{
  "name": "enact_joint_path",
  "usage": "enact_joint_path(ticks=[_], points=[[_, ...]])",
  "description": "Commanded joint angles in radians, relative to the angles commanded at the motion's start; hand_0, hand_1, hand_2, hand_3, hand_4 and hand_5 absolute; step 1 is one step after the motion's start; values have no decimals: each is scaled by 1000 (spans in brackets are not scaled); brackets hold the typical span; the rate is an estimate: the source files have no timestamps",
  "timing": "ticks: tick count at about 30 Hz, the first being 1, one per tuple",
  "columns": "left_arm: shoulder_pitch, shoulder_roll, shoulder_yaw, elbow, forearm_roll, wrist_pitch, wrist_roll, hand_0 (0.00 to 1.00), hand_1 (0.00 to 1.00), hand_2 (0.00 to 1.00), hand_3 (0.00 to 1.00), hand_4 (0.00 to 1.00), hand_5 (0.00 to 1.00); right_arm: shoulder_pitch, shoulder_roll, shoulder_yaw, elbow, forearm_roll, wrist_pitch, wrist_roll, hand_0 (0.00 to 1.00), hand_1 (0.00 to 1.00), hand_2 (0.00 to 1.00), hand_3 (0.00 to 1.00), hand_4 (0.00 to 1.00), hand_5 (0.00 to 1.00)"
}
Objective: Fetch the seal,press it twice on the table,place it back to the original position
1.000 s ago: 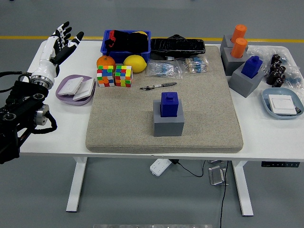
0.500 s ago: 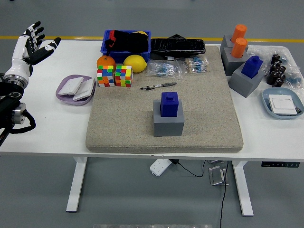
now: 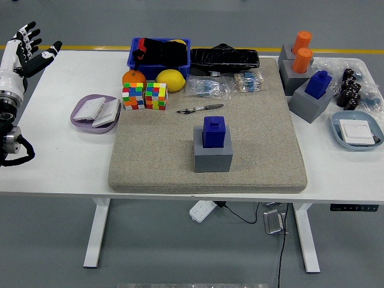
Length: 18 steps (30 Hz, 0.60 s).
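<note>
– Where is my left hand (image 3: 27, 49)?

– I see it raised at the far left, beyond the tabletop (image 3: 60, 162) edge, fingers spread and holding nothing.

– And the seal (image 3: 213, 131)?

– Well to the right of that hand and nearer me: a dark blue stepped block standing upright in its grey holder (image 3: 212, 156), mid-way across the beige mat (image 3: 150, 162), untouched.

Bright even overhead light, soft shadows, sharp focus throughout.
</note>
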Motion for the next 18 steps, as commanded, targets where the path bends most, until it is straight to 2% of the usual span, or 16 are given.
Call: enact_joint_path(ticks=[13,18], points=[[-25,15,-11,-13,8,0,1,896,885,906,933,804,281,11,-10,5,4,5,-1,-1,949,791,797,811,895,500],[-34,9,-23,-3,2,0,2,895,881,905,932,804,280,13,-11,5,2,8,-4,-4,949,789,796,811,893,501]])
